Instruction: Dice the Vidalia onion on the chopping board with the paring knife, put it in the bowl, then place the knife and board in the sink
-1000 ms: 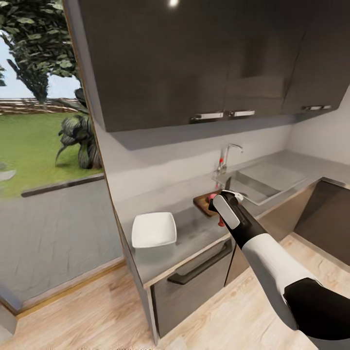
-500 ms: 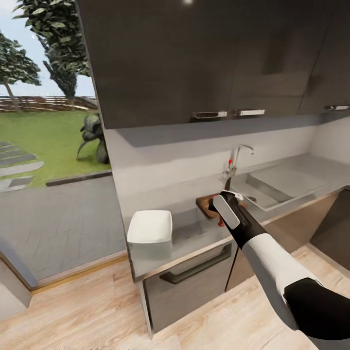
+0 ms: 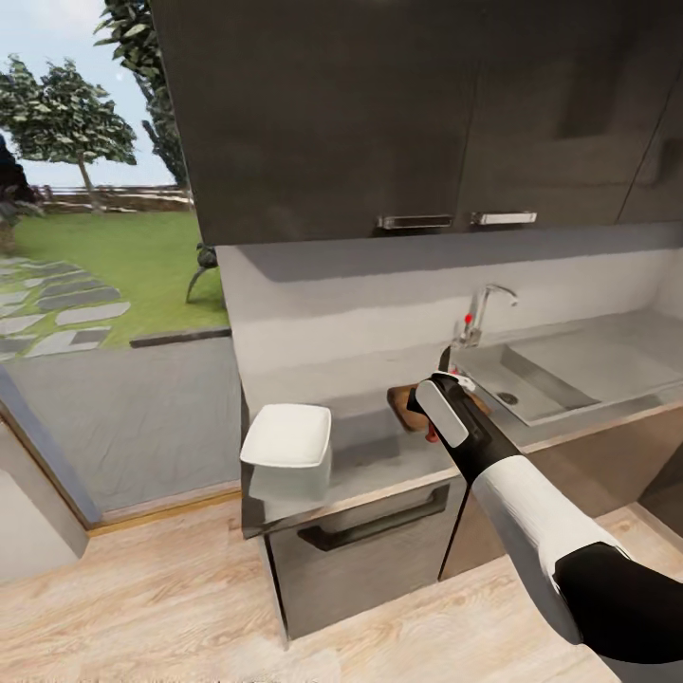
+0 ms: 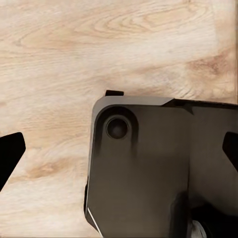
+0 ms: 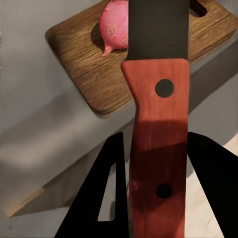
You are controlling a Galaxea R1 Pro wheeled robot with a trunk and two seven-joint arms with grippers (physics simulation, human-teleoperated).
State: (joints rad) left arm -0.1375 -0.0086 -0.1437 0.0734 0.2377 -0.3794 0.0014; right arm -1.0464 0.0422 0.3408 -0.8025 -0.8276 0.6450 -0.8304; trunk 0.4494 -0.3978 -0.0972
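Observation:
My right gripper (image 3: pixel 438 387) is shut on the paring knife (image 5: pixel 156 130), whose red handle sits between the black fingers (image 5: pixel 110 196) and whose dark blade points away over the counter. Just beyond the blade lies the brown chopping board (image 5: pixel 94 69) with the pinkish onion (image 5: pixel 114 24) resting on it. In the head view the chopping board (image 3: pixel 406 404) is half hidden behind my wrist, to the left of the sink (image 3: pixel 536 378). The white bowl (image 3: pixel 287 437) stands at the countertop's (image 3: pixel 379 453) left end. My left gripper (image 4: pixel 119 151) hangs open over the wood floor.
A chrome faucet (image 3: pixel 481 316) with a red knob rises behind the sink. Dark upper cabinets (image 3: pixel 379 114) hang low over the counter. Below the counter is a dark drawer front with a long handle (image 3: pixel 379 525). A glass opening onto a garden (image 3: pixel 104 275) is at the left.
The whole head view has swung, so the counter now faces me more squarely and the sink sits further right. My right arm keeps its place in the picture, still holding the knife.

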